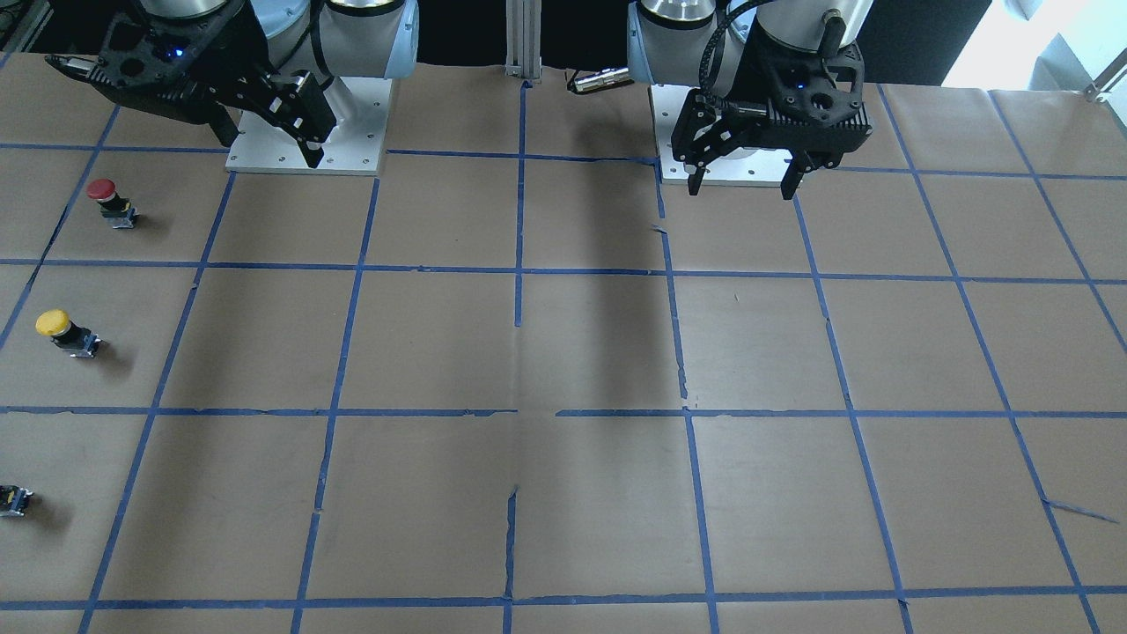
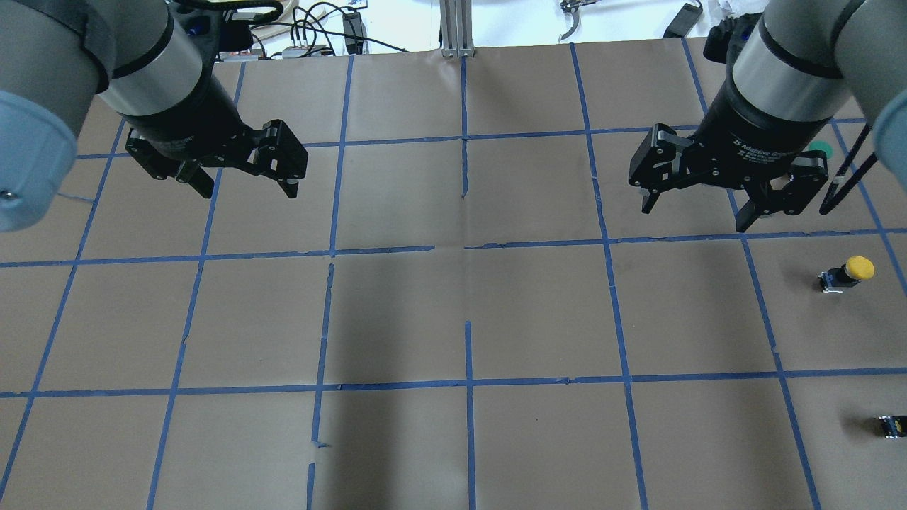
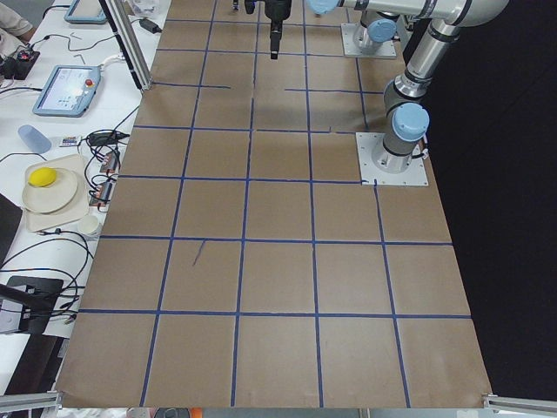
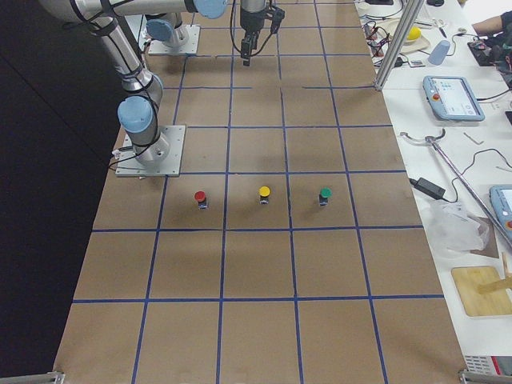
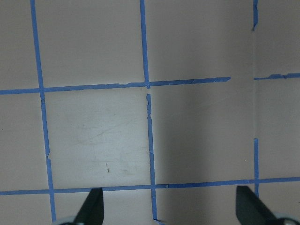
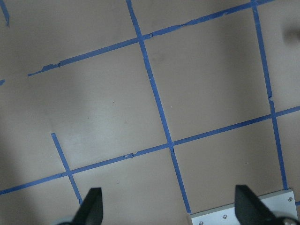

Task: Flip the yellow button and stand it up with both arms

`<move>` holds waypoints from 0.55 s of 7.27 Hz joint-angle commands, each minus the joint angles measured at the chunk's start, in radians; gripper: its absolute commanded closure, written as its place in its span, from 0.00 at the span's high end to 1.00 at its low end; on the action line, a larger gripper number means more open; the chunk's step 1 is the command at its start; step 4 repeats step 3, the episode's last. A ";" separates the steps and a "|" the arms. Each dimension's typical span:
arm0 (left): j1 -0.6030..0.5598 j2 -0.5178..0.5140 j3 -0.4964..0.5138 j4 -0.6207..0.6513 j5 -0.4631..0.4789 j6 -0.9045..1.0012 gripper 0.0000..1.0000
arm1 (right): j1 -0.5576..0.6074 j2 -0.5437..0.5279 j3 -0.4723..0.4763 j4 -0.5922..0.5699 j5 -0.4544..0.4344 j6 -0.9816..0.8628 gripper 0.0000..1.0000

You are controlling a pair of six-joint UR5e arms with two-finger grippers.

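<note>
The yellow button [image 1: 66,332] has a yellow cap on a dark body and appears to stand cap up on the brown paper. It is at the table's end on my right side. It also shows in the overhead view [image 2: 847,273] and in the exterior right view [image 4: 264,194]. My right gripper [image 2: 694,218] hangs open and empty above the table, apart from the button and nearer my base; it also shows in the front view [image 1: 273,151]. My left gripper [image 2: 248,193] is open and empty over the other half [image 1: 741,192]. Both wrist views show taped paper between spread fingertips [image 5: 93,206] [image 6: 91,206], the right one also part of a white base plate.
A red-capped button [image 1: 110,201] stands nearer my base, in line with the yellow one. A green-capped button [image 4: 324,194] stands on its far side. A small dark switch body [image 2: 893,425] sits at the frame edge. An operators' bench [image 4: 448,88] with tablets runs along the far side.
</note>
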 commanded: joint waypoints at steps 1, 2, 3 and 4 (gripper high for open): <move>0.000 0.001 0.000 0.001 0.000 0.000 1.00 | -0.001 0.000 0.000 0.005 0.004 -0.002 1.00; 0.000 0.001 0.000 0.002 0.000 0.000 1.00 | -0.001 -0.002 0.001 0.005 0.004 -0.002 1.00; 0.000 0.001 0.000 0.000 0.000 0.000 1.00 | -0.001 -0.005 0.005 0.006 0.004 -0.002 1.00; 0.000 0.001 0.000 0.000 0.000 0.000 1.00 | -0.001 -0.005 0.005 0.006 0.004 -0.002 1.00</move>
